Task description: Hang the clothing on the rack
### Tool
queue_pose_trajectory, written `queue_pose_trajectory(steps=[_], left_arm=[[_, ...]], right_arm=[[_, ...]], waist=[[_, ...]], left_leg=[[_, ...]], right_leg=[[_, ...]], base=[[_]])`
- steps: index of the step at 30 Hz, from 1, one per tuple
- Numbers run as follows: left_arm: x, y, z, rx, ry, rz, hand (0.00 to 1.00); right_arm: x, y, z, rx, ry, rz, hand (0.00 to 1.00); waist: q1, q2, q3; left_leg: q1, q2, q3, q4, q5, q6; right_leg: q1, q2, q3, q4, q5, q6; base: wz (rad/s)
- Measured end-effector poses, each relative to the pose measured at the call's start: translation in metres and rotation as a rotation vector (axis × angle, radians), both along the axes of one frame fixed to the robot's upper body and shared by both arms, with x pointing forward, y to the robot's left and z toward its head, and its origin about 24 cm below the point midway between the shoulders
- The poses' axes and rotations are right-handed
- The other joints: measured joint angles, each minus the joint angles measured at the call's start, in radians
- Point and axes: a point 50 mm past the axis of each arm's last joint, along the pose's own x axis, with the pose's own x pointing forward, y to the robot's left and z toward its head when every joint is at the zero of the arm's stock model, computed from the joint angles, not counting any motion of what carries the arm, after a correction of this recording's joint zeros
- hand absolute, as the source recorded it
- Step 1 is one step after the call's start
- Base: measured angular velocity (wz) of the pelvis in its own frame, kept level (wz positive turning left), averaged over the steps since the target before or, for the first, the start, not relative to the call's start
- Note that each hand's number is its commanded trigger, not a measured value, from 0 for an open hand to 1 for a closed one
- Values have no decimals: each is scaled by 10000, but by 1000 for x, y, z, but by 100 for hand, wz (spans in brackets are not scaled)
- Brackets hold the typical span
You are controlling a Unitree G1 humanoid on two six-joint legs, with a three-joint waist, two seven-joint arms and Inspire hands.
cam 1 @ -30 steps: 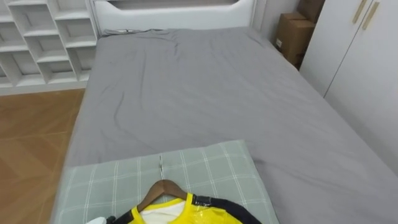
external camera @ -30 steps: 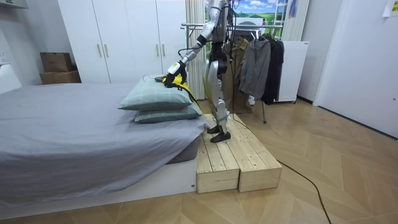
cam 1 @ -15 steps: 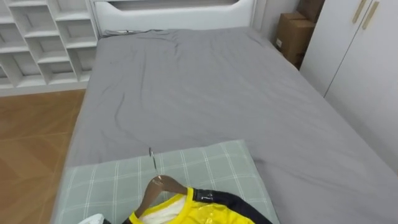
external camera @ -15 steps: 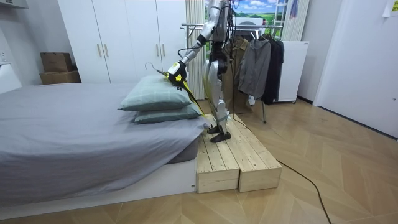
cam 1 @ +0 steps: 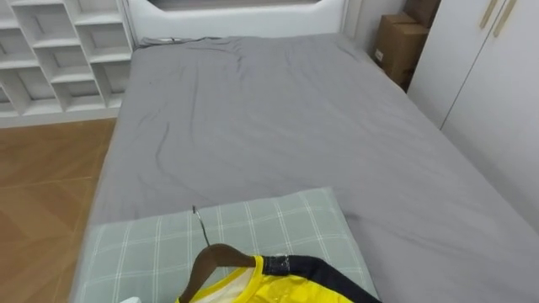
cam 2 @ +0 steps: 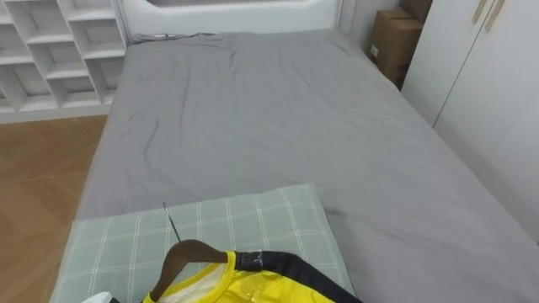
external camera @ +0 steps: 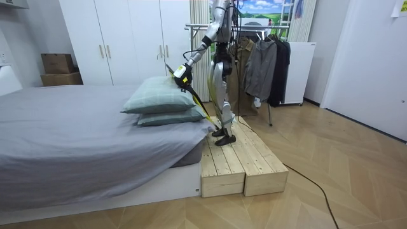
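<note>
Soft, even light fills the bright room. The grey bedsheet [cam 1: 278, 126] shows faint shading along its wrinkles, the pillow [cam 1: 278, 220] casts a mild shadow, and the glossy yellow garment [cam 1: 290, 290] glints.

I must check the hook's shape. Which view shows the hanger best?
The left eye view: the hanger, with its metal hook, stands out against the pillow, inside the collar of the shirt. The right eye view shows the same. In the room view it is a tiny shape by the robot hand.
</note>
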Motion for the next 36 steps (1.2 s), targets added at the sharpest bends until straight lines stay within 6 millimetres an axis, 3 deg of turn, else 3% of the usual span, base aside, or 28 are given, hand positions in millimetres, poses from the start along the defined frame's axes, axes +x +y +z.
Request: queue_pose_trajectory(steps=[7,18,28,32,36], left_arm=[[0,-1,0,-236,-166,270,100],[12,-5,9,-962,-1710,1042,100],[43,-19,40,-1839,-3934,880,100],[49,-22,48,-1852,-4474,723,100],[58,-29,66,-2098,-5452,271,100]], right_arm=[[4,-1,0,-249,-220,56,0],[9,-1,1,-344,-736,-84,0],[29,-3,1,-333,-1211,1,0],[49,-4,3,-512,-1718,11,0],[57,-7,4,-691,-1968,-187,0]], waist=[[-5,141,-43],[-134,350,-34],[-59,635,-112],[-21,656,-124],[128,662,-128]], left_leg=[[135,-7,-1,-160,2,-3],[249,-18,-26,-185,2,-3],[85,-42,-169,-153,9,-6],[23,-62,-279,-143,11,-10],[-46,-96,-418,-136,13,-9]], right_leg=[[33,12,-5,-13,1,0],[147,17,1,-65,1,1],[35,-11,-247,-35,10,12],[17,-21,-313,-60,10,12],[25,-54,-439,-144,13,9]], base=[[0],[0],[4],[6],[13]])
